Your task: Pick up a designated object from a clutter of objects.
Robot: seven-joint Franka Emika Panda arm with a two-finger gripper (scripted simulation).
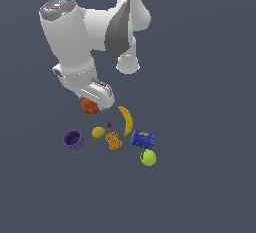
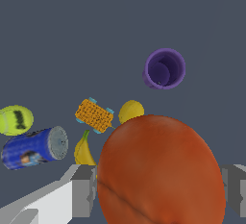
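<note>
The orange-red ball [image 1: 89,106] sits between the fingers of my gripper [image 1: 93,108], which is shut on it. In the wrist view the orange-red ball [image 2: 161,170] fills the space between the two grey fingers [image 2: 84,192], touching both, at my gripper [image 2: 161,194]. The ball appears to be held a little above the floor, apart from the rest of the clutter. The gripper's hand covers the top of the ball in the exterior view.
On the floor lie a purple cup [image 1: 73,139] [image 2: 165,68], yellow lemon [image 1: 98,132] [image 2: 130,111], orange patterned block [image 1: 114,141] [image 2: 94,115], banana [image 1: 126,121] [image 2: 84,152], blue can [image 1: 143,139] [image 2: 33,148] and yellow-green ball [image 1: 148,157] [image 2: 16,120]. The arm's base [image 1: 127,64] stands behind.
</note>
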